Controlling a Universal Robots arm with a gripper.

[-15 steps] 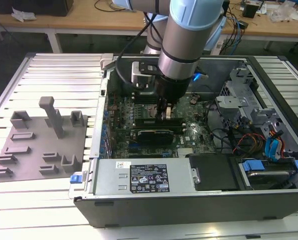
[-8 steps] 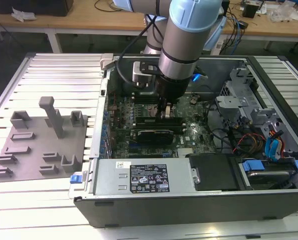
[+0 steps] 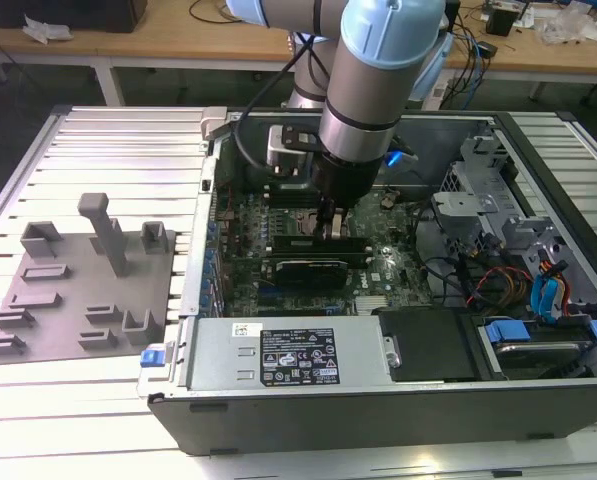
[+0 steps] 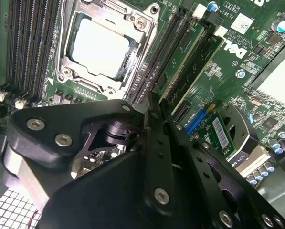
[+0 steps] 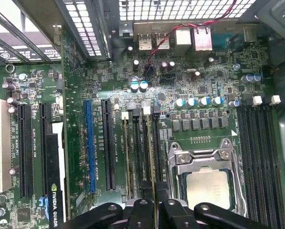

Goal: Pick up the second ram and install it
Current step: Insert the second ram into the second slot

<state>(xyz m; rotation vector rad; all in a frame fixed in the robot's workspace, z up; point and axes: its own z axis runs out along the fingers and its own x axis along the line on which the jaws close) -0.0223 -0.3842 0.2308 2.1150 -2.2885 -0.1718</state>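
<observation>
the arm's gripper [image 3: 333, 226] reaches down into the open computer case [image 3: 398, 400], its tip over the green motherboard [image 3: 278, 275] near the case's middle, just above a black graphics card [image 3: 308, 270]. a grey holder tray [image 3: 73, 300] with upright posts lies on the slatted bench [image 3: 98, 140] at the exterior view's left, beside the case. a labelled power supply [image 3: 288, 352] sits along the case's near edge.

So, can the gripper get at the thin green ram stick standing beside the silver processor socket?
Likely yes: the gripper sits down inside the open case, closed on the ram stick along its top edge, with nothing between them.
</observation>
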